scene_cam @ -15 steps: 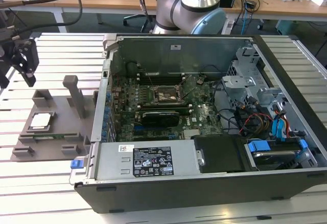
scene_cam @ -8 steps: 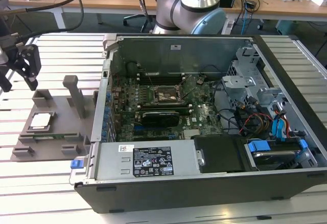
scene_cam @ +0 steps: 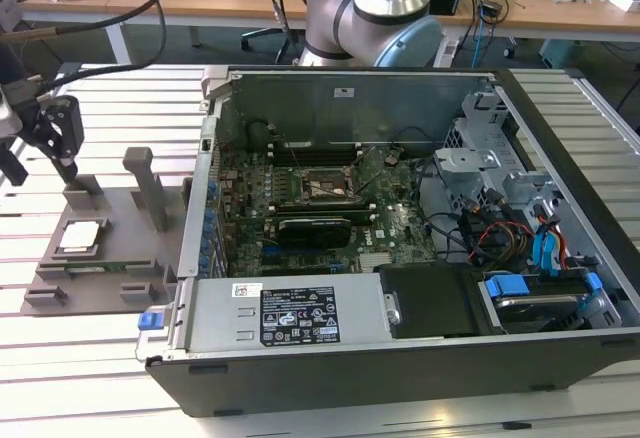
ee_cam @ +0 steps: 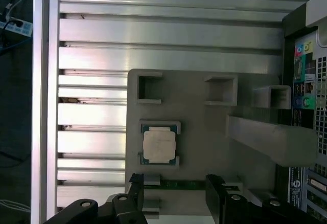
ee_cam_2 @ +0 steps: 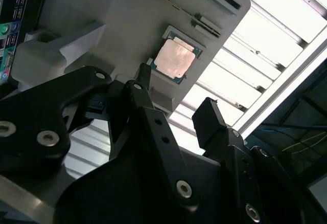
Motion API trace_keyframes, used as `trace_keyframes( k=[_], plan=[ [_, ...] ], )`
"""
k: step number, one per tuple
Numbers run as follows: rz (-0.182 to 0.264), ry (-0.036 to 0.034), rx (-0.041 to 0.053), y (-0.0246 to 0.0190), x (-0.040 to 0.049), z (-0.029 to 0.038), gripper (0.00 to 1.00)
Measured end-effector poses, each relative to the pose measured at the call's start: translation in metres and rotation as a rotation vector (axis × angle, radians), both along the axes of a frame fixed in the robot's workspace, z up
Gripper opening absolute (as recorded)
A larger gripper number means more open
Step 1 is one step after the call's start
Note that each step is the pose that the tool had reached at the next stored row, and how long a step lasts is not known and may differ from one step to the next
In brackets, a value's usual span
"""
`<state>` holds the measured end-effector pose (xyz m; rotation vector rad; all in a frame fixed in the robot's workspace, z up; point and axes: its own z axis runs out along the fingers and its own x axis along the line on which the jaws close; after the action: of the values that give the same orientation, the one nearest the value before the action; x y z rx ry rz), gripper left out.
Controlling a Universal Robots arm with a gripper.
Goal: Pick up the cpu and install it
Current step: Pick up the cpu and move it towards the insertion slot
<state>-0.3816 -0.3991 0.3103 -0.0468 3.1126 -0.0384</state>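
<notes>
The cpu (scene_cam: 80,236) is a small square chip with a pale silver top. It lies flat in a recess of a grey fixture plate (scene_cam: 120,213) at the exterior view's left, outside the computer case. In both wrist views the cpu (ee_cam: 159,146) (ee_cam_2: 174,60) lies beyond the fingertips, untouched. My gripper (scene_cam: 40,171) hangs above the far end of the fixture. The gripper (ee_cam: 174,184) (ee_cam_2: 176,92) is open, with nothing between its black fingers (ee_cam: 135,185). The dark socket frame (scene_cam: 322,188) sits on the motherboard inside the case.
The open computer case (scene_cam: 400,358) lies on a slatted aluminium table (scene_cam: 90,368). A black graphics card (scene_cam: 315,228) sits just before the socket. Grey upright posts (scene_cam: 150,183) rise from the fixture beside the cpu. Cables and a blue-tabbed drive bay (scene_cam: 520,288) crowd the case's right end.
</notes>
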Motion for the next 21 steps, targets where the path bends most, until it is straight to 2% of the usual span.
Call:
trace_keyframes(
  k=[6, 21],
  plan=[
    [0.000, 0.0000, 0.0000, -0.0002, 0.0000, -0.0086, 0.60],
    [0.000, 0.0000, 0.0000, -0.0011, 0.0000, -0.0217, 0.60]
  ],
)
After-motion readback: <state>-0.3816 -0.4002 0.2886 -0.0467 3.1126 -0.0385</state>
